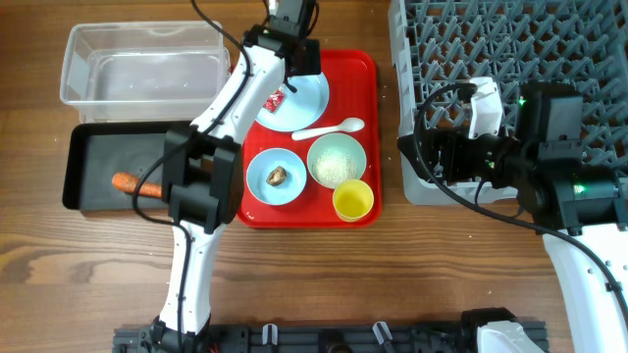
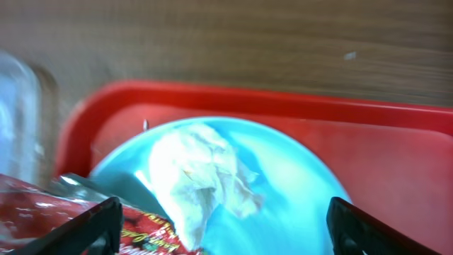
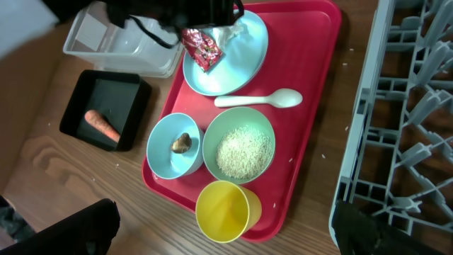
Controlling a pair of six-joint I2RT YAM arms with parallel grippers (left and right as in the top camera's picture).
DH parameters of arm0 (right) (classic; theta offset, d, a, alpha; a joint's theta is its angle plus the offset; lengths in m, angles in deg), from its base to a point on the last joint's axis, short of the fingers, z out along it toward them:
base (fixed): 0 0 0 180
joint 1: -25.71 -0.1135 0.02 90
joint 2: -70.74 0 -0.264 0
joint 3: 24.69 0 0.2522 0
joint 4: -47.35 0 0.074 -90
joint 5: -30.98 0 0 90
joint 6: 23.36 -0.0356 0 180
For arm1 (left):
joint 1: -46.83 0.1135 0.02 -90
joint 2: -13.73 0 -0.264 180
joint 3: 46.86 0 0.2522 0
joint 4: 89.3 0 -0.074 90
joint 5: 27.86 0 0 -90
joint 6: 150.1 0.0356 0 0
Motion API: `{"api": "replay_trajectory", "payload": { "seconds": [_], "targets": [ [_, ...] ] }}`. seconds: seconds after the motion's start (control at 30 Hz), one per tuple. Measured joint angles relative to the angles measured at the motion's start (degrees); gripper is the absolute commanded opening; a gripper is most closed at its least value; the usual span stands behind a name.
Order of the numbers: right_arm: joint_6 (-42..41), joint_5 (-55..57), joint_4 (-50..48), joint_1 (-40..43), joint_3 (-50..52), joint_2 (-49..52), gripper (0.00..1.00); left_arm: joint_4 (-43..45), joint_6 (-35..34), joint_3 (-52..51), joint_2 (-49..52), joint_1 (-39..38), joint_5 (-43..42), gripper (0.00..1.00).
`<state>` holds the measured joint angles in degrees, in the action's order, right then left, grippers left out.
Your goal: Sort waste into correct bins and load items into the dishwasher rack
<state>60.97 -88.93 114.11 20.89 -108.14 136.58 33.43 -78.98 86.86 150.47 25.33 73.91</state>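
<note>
Wood table [image 1: 314, 284] w/ flat red plastic serving tray [image 1: 365, 98] | left claw [image 2: 223, 230] spread wide, hovers low over large light-blue round plate [image 2: 297, 191] on tray | white crumpled tissue [image 2: 195, 177] lies on plate, just beside red crumpled wrapper [image 2: 35, 209] | tissue prob. very light, soft, squashes easy: pinch its raised middle fold | right claw [image 3: 226, 234] spread, empty

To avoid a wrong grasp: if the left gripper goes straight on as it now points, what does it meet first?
The left gripper would likely meet the white crumpled tissue on the large light-blue plate first; depth is unclear.
</note>
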Motion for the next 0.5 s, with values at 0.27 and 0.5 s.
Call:
{"api": "replay_trajectory", "payload": {
  "seconds": [0.27, 0.5],
  "targets": [
    [0.0, 0.0, 0.61, 0.0, 0.0, 0.0, 1.0, 0.96, -16.87, 0.0, 1.33, 2.08, 0.44, 0.78],
    [0.0, 0.0, 0.61, 0.0, 0.0, 1.62, 1.0, -3.91, -24.79, -0.13, 1.33, 2.05, 1.07, 0.77]
  ]
}}
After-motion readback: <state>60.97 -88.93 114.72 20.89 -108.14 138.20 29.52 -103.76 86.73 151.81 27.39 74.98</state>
